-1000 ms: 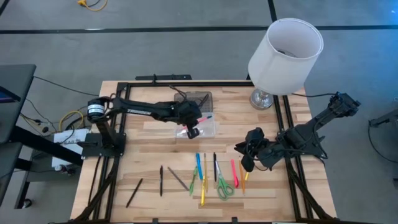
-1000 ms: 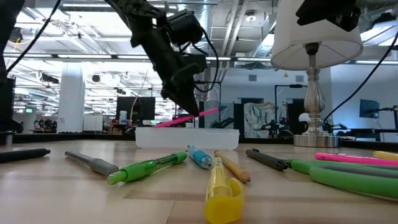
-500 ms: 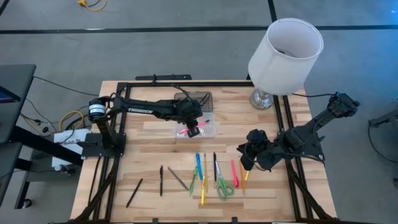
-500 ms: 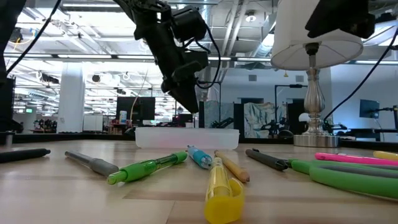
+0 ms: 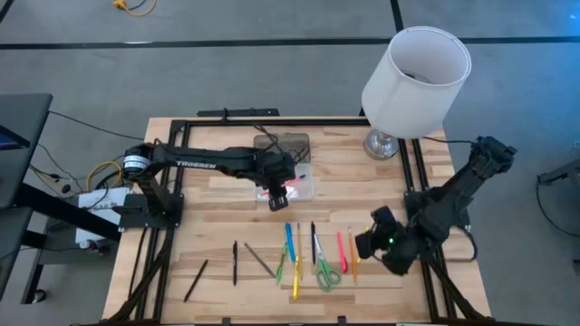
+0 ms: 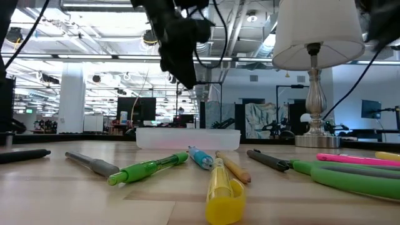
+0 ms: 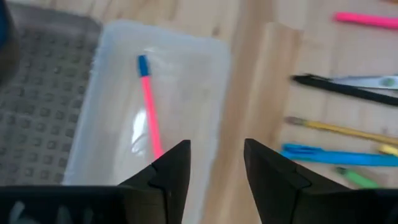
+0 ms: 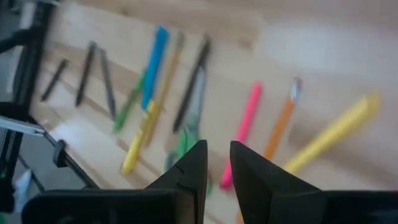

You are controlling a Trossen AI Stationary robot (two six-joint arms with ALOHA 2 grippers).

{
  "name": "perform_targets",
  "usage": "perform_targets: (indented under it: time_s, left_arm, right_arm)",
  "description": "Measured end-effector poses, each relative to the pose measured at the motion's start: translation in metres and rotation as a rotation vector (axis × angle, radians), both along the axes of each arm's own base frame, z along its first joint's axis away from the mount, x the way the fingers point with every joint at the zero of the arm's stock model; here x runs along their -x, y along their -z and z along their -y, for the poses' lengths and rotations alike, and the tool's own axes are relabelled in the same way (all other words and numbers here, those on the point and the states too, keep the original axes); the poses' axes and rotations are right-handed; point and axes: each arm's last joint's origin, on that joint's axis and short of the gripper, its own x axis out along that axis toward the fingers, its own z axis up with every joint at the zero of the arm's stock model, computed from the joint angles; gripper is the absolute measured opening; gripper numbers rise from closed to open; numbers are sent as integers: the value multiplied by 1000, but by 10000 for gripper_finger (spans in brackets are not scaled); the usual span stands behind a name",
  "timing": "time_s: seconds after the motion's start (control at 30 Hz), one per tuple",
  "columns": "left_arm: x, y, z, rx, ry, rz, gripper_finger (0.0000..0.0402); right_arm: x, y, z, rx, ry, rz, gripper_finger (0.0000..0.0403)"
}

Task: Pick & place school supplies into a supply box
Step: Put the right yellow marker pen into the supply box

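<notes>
Pink pen (image 7: 149,118) lies inside supply box (image 5: 306,189), beneath left gripper (image 5: 277,196), released and empty. Right gripper (image 5: 364,244), nearly closed and empty, is held nearer the remaining supplies; orange pencil (image 5: 352,256) lies at its nine o'clock, long axis twelve-to-six on the worktop (image 5: 217,217).

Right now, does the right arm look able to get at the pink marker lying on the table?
Probably yes. The right gripper hovers just beside the pink marker, fingers slightly parted, nothing between them. The orange pencil lies close alongside, which could crowd the grasp.

Even, bright overhead light, soft shadows. Motion blur smears the pens (image 8: 245,134) ahead of the right gripper (image 8: 213,163); ceiling lights (image 6: 119,57) glare.
</notes>
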Motion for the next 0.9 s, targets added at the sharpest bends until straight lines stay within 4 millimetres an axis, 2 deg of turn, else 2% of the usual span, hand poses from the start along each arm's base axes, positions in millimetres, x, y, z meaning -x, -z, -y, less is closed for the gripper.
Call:
perform_targets:
  time_s: [0.23,0.57,0.67,0.9]
  left_arm:
    - [3,-8,32,-83,49,19,146]
    - [4,-8,45,-88,31,21,146]
    - [5,-8,47,-81,24,19,146]
    - [4,-9,48,-53,10,26,146]
  right_arm:
    - [-7,37,-25,-103,86,-176,63]
    - [-26,57,-20,-68,122,-233,63]
    - [-29,57,-21,-55,28,-232,63]
    - [-38,54,-27,99,-396,-175,63]
